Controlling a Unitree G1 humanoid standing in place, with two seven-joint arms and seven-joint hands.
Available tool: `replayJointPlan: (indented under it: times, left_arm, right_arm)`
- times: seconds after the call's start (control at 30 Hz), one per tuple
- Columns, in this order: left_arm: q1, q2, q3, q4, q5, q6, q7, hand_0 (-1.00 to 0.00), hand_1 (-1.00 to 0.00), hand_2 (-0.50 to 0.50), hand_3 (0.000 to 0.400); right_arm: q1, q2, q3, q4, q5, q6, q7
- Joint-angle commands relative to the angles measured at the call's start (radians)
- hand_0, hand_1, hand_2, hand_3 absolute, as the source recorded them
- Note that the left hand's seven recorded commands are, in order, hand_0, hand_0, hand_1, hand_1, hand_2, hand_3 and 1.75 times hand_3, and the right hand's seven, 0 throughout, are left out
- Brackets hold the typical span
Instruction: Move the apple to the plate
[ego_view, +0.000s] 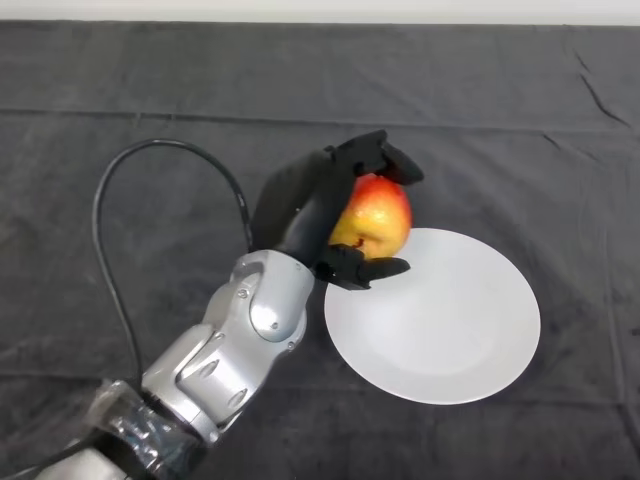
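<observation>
Near the frame's centre, the robot hand (318, 205) grips the red-yellow apple (374, 217) over the upper-left rim of the white plate (450, 330) on the desk (120, 90), so the carry looks nearly done; next, shift right and release.

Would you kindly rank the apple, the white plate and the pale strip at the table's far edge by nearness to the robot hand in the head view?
1. The apple, held in the robot hand.
2. The white plate, just right of the hand, under its lower finger.
3. The pale strip, beyond the dark cloth at the far edge.
</observation>
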Motion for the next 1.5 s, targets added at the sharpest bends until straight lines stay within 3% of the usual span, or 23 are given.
replayJointPlan:
  times: [0.03,0.63,0.67,0.7,0.73,0.77,0.8,0.83,0.87,0.93,1.17,1.5]
  left_arm:
    - [-0.066,-0.012,-0.02,0.033,-0.017,-0.025,0.023,-1.0,-1.0,0.0,0.4]
    - [-0.127,-0.042,-0.241,0.188,-0.16,-0.1,0.044,-1.0,-1.0,0.0,0.4]
    - [-0.13,-0.042,-0.249,0.193,-0.166,-0.1,0.042,-1.0,-0.93,-0.04,0.4]
    - [-0.133,-0.043,-0.256,0.197,-0.17,-0.101,0.041,-1.0,-0.71,-0.14,0.4]
    - [-0.136,-0.042,-0.264,0.202,-0.175,-0.102,0.039,-1.0,-0.45,-0.27,0.4]
    - [-0.14,-0.042,-0.27,0.206,-0.18,-0.101,0.036,-1.0,0.0,-0.5,0.4]
    - [-0.143,-0.042,-0.275,0.209,-0.184,-0.101,0.034,-0.81,0.0,-0.4,0.323]
    - [-0.147,-0.041,-0.28,0.211,-0.188,-0.1,0.031,-0.75,0.0,-0.37,0.298]
    - [-0.151,-0.04,-0.284,0.213,-0.192,-0.098,0.027,-0.21,0.0,-0.11,0.085]
    - [-0.159,-0.037,-0.288,0.214,-0.199,-0.095,0.021,0.0,0.0,0.0,0.0]
    - [-0.192,-0.02,-0.267,0.218,-0.214,-0.097,0.006,0.0,0.0,0.0,0.0]
    - [-0.207,0.033,-0.163,0.183,-0.222,-0.121,0.036,0.0,0.0,0.0,0.0]
  right_arm:
    - [0.016,-0.026,-0.0157,-0.002,0.011,0.001,-0.0017]
    - [0.013,-0.03,-0.0163,0.007,0.0107,0.001,0.0031]
    - [0.013,-0.03,-0.0164,0.007,0.0106,0.001,0.0034]
    - [0.013,-0.03,-0.0164,0.008,0.0106,0.001,0.0037]
    - [0.012,-0.03,-0.0164,0.008,0.0106,0.001,0.0039]
    - [0.012,-0.031,-0.0165,0.009,0.0105,0.001,0.0042]
    - [0.012,-0.031,-0.0165,0.009,0.0105,0.001,0.0044]
    - [0.012,-0.031,-0.0165,0.01,0.0104,0.001,0.0047]
    - [0.012,-0.031,-0.0165,0.01,0.0104,0.001,0.005]
    - [0.012,-0.031,-0.0166,0.011,0.0103,0.001,0.0054]
    - [0.011,-0.032,-0.0166,0.013,0.01,0.001,0.0069]
    - [0.01,-0.033,-0.0166,0.015,0.0093,0.001,0.0083]
